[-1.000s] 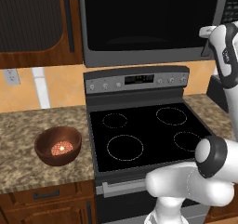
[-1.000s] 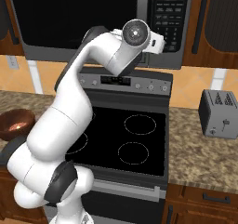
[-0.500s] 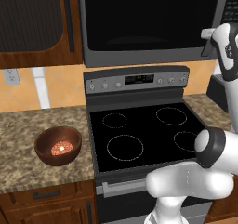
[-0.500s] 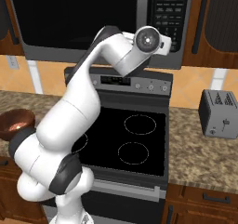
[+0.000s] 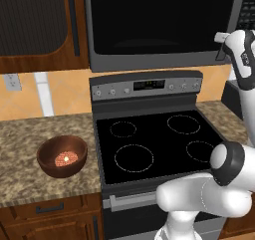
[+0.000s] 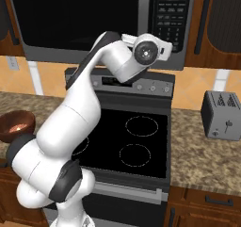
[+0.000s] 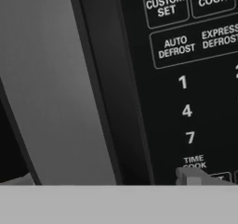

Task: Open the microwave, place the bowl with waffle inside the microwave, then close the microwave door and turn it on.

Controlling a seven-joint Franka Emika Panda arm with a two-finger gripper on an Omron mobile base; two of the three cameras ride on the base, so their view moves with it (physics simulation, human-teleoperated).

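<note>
Gripper (image 6: pixel 162 49) stood wide open and empty, right up at the microwave door (image 5: pixel 159 20) handle (image 7: pixel 56 93), bowl (image 5: pixel 62 156) with waffle (image 5: pixel 65 158) far below-left; best to centre jaws around handle before pulling.

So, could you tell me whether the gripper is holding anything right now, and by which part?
Nothing is held. The gripper is open, up close to the microwave door handle; the bowl sits on the counter.
</note>
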